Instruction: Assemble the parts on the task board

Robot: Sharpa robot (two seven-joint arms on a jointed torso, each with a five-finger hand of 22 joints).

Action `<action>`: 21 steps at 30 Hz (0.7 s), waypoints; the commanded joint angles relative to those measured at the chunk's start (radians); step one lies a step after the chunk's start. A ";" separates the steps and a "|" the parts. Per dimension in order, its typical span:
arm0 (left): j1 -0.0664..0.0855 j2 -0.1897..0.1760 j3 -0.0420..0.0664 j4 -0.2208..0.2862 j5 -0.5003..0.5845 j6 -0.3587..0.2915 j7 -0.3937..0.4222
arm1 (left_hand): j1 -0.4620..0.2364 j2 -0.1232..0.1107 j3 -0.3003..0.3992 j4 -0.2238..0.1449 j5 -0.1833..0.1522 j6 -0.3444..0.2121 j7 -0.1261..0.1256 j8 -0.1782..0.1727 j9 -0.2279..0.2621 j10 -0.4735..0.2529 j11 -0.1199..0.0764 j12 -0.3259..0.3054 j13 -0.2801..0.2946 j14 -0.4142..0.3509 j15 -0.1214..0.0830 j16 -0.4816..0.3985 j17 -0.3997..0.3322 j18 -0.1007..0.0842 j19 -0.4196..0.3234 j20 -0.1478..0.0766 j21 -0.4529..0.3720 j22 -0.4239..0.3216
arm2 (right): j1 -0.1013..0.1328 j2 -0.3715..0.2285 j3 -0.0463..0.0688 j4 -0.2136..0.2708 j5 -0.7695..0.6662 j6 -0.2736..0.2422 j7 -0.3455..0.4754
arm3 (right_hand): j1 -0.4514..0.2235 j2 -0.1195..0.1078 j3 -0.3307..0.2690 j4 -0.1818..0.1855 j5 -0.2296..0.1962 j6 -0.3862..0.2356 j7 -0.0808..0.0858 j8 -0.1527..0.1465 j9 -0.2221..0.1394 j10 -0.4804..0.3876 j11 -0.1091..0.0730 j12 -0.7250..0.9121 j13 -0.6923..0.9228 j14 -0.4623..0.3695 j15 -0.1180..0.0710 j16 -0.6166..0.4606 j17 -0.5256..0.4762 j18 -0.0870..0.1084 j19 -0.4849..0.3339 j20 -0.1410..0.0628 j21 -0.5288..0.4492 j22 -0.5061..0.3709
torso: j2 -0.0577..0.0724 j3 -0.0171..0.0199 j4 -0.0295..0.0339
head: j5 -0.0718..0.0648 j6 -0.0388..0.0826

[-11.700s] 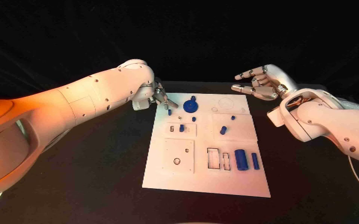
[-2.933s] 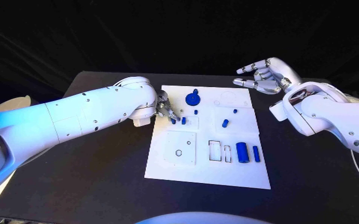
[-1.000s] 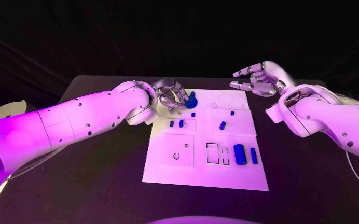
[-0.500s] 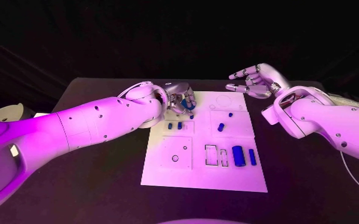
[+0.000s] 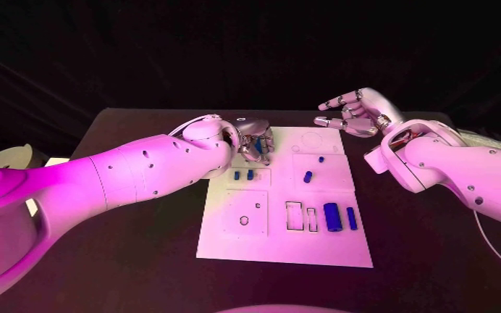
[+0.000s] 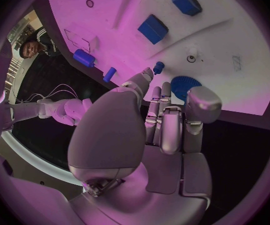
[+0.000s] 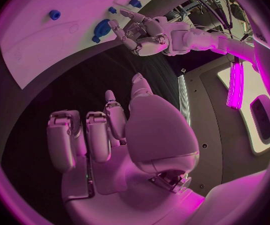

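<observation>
At the task board's [image 5: 284, 251] twelve o'clock edge, the left hand [image 5: 254, 143], fingers curled over the blue gear [image 6: 184, 86], grasp unconfirmed, should close squarely; the right hand [image 5: 353, 114] hovers spread, empty.

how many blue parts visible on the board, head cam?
7: gear under the left hand, two pegs, small peg, peg, two bars. The hand may hide more.

A dark table [image 5: 136, 255] carries everything. On it, about the middle, lies a white board [image 5: 271, 244], its long sides running from twelve to six o'clock. The board's far end sits near the table's twelve o'clock edge, with bare tabletop at three and nine o'clock.
</observation>
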 commanded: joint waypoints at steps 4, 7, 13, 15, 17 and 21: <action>-0.001 0.009 0.000 -0.006 -0.025 0.055 -0.025 | -0.001 0.009 0.015 -0.008 -0.004 0.019 0.003 -0.013 -0.005 0.019 0.000 -0.019 -0.009 0.052 -0.001 0.002 -0.003 -0.005 0.021 0.003 -0.002 -0.001 | -0.001 0.002 0.000 0.003 -0.004 0.012 0.010 | -0.004 0.002 -0.007 0.000 -0.005 0.002 -0.004 0.003 0.001 0.001 -0.003 0.000 0.011 0.085 0.004 -0.002 0.167 0.008 0.052 0.004 -0.005 0.176 | -0.001 -0.0005 0.0030 | 0.000 0.000; -0.002 0.014 0.000 -0.012 -0.026 0.062 -0.034 | 0.003 0.013 0.023 -0.012 -0.003 0.025 0.003 -0.018 -0.007 0.026 0.000 -0.027 -0.012 0.052 0.000 0.003 -0.003 -0.005 0.022 0.004 -0.001 0.001 | -0.001 0.002 0.000 0.003 -0.004 0.012 0.010 | -0.003 0.003 -0.007 0.000 -0.005 0.002 -0.004 0.003 0.001 0.001 -0.003 0.001 0.011 0.086 0.003 -0.002 0.167 0.008 0.052 0.004 -0.005 0.176 | -0.001 -0.0005 0.0016 | 0.002 0.000; -0.008 0.022 0.000 -0.022 -0.031 0.073 -0.044 | 0.012 0.021 0.043 -0.021 -0.003 0.037 0.002 -0.025 -0.010 0.041 -0.001 -0.039 -0.016 0.053 -0.001 0.007 -0.001 -0.006 0.023 0.003 0.005 0.009 | -0.001 0.004 0.000 0.003 -0.004 0.013 0.011 | -0.003 0.004 -0.007 -0.001 -0.004 0.002 -0.004 0.003 0.001 0.002 -0.003 0.001 0.011 0.086 0.003 -0.002 0.167 0.008 0.052 0.004 -0.005 0.176 | 0.000 -0.0011 -0.0001 | -0.001 0.001; -0.011 0.025 0.000 -0.025 -0.032 0.076 -0.045 | 0.011 0.022 0.048 -0.023 -0.004 0.041 0.002 -0.028 -0.011 0.046 -0.002 -0.043 -0.016 0.053 -0.002 0.008 -0.001 -0.006 0.023 0.003 0.007 0.011 | -0.001 0.004 0.000 0.003 -0.004 0.013 0.011 | -0.003 0.004 -0.007 -0.001 -0.004 0.002 -0.004 0.003 0.001 0.002 -0.003 0.001 0.011 0.086 0.003 -0.002 0.167 0.008 0.052 0.004 -0.005 0.176 | -0.001 -0.0003 0.0006 | -0.003 0.001; -0.013 0.027 0.000 -0.027 -0.032 0.076 -0.045 | 0.010 0.022 0.049 -0.024 -0.004 0.043 0.002 -0.029 -0.011 0.048 -0.002 -0.044 -0.016 0.052 -0.001 0.008 -0.001 -0.006 0.023 0.003 0.007 0.011 | -0.001 0.004 0.000 0.003 -0.004 0.013 0.012 | -0.003 0.004 -0.007 -0.001 -0.004 0.002 -0.004 0.003 0.001 0.002 -0.003 0.001 0.011 0.086 0.003 -0.002 0.167 0.008 0.052 0.004 -0.005 0.176 | -0.001 -0.0003 0.0012 | -0.003 0.001; -0.020 0.033 0.000 -0.035 -0.033 0.075 -0.044 | 0.009 0.024 0.056 -0.026 -0.004 0.048 0.001 -0.031 -0.012 0.055 -0.003 -0.049 -0.016 0.052 -0.002 0.009 -0.002 -0.006 0.022 0.003 0.007 0.012 | -0.001 0.006 0.000 0.003 -0.004 0.013 0.012 | -0.002 0.005 -0.007 -0.001 -0.004 0.002 -0.004 0.003 0.001 0.002 -0.003 0.002 0.011 0.086 0.003 -0.002 0.167 0.008 0.053 0.004 -0.004 0.177 | 0.000 -0.0007 0.0014 | -0.001 0.000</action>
